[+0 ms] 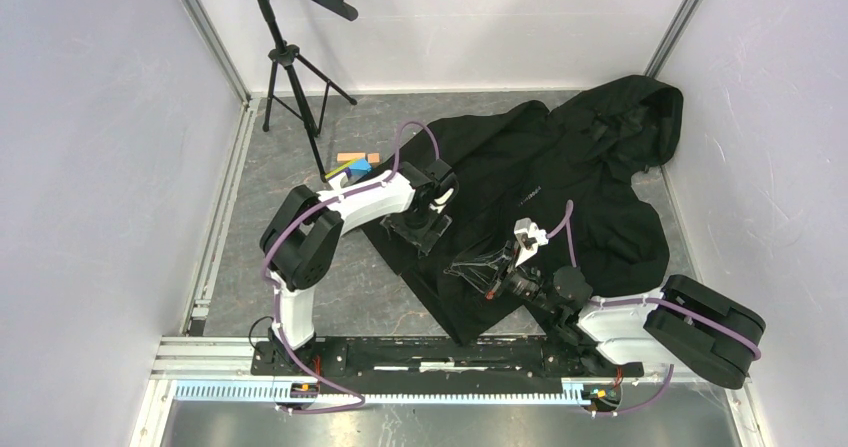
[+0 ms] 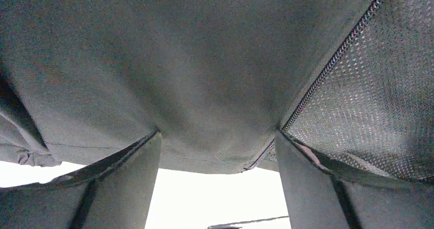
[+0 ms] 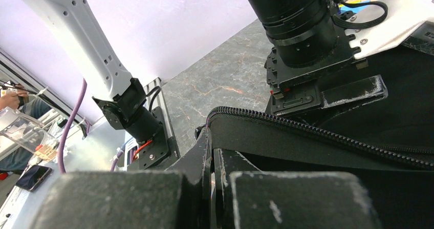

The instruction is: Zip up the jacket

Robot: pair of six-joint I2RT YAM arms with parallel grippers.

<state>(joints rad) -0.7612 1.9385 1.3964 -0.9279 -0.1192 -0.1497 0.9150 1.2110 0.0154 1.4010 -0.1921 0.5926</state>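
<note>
Black fabric is covering the right half of the table (image 1: 380,302): the jacket (image 1: 580,197) is lying spread out, hood toward the far right corner and hem pointing at the arms. The front is not yet closed. One row of zipper teeth (image 3: 317,132) is running bare along a lifted edge, and from the left wrist a mesh lining (image 2: 378,96) is showing beside the zipper line, so a front panel appears to be folded back.

The right gripper (image 1: 493,270) is raised well above the table near the hem with its fingers pressed together, apparently pinching the fabric edge right by the teeth. The left gripper (image 1: 421,229) is down at the jacket's left edge, its fingers (image 2: 117,188) spread wide with cloth filling the view ahead of them; whether they are touching it cannot be told.

The step in hand is probably bringing the two zipper ends together at the hem. To do it well, the right arm should be holding its edge taut and flat while the left is closing on the opposite edge near its bottom end, not on loose cloth. The slider is not showing in any view, so finding it comes first.
</note>
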